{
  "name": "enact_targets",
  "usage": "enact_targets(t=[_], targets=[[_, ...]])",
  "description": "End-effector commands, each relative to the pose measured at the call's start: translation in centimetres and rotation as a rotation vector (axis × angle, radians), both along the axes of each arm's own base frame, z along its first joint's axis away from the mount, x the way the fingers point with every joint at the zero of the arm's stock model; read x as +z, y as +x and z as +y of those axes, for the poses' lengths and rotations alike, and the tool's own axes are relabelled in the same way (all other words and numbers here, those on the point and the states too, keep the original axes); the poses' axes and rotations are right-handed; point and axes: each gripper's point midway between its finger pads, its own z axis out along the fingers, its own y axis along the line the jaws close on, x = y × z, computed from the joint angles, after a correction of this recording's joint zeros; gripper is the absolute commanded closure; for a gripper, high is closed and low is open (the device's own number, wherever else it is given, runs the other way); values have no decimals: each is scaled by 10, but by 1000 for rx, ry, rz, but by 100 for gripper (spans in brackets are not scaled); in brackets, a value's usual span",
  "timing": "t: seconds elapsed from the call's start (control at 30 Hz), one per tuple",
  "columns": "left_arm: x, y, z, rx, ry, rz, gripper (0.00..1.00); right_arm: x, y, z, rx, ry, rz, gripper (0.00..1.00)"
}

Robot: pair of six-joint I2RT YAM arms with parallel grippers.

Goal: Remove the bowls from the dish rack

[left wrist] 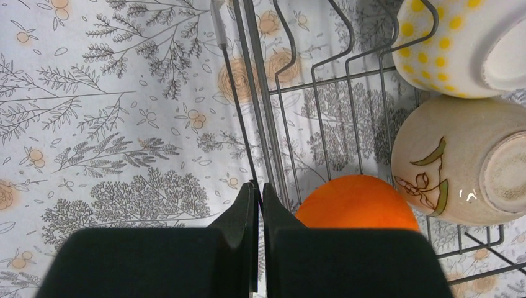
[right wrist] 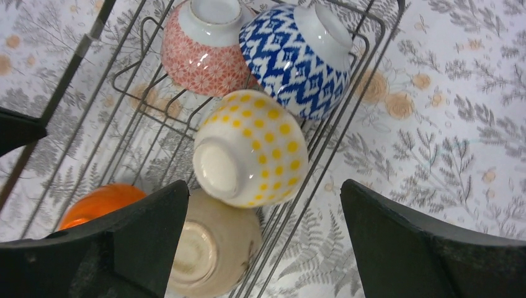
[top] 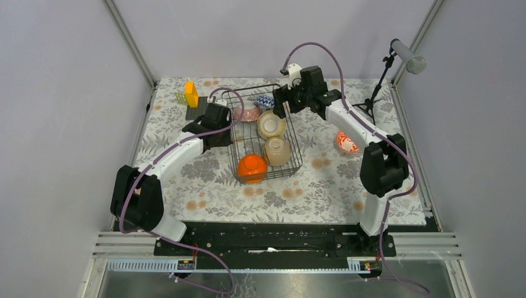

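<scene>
Orange bowl [top: 252, 166] in wire dish rack [top: 243, 138]

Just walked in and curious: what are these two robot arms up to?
They are unloading a black wire dish rack. The left gripper is shut on its side wire, apparently steadying it. The right gripper hangs open above the yellow-dotted bowl. Five bowls sit in the rack; a red-patterned bowl lies on the table.
</scene>
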Motion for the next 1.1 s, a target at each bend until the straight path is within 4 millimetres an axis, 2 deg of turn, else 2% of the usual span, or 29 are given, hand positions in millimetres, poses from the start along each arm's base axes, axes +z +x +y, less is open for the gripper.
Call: enact_targets(t=[0.0, 0.13, 0.3, 0.4, 0.6, 0.7, 0.9, 1.07], targets=[[15, -18, -14, -116, 18, -22, 100, 17, 21, 20, 151, -20, -201, 0], [17, -20, -28, -172, -10, -18, 100, 10, 29, 31, 263, -47, -302, 0], [14, -14, -27, -150, -2, -13, 100, -4, 35, 42, 403, -111, -373, 0], [20, -16, -32, -162, -32, -12, 86, -10, 42, 46, 435, -132, -380, 0], [40, -22, -32, -151, -70, -59, 68, -16, 56, 58, 492, -138, -391, 0], [44, -24, -30, -132, -82, -59, 59, -17, 65, 62, 495, -141, -394, 0], [48, -29, -41, -157, -139, -35, 49, -29, 76, 62, 510, -190, -403, 0], [61, -33, -52, -184, -208, -47, 38, -42, 75, 65, 535, -192, -369, 0]])
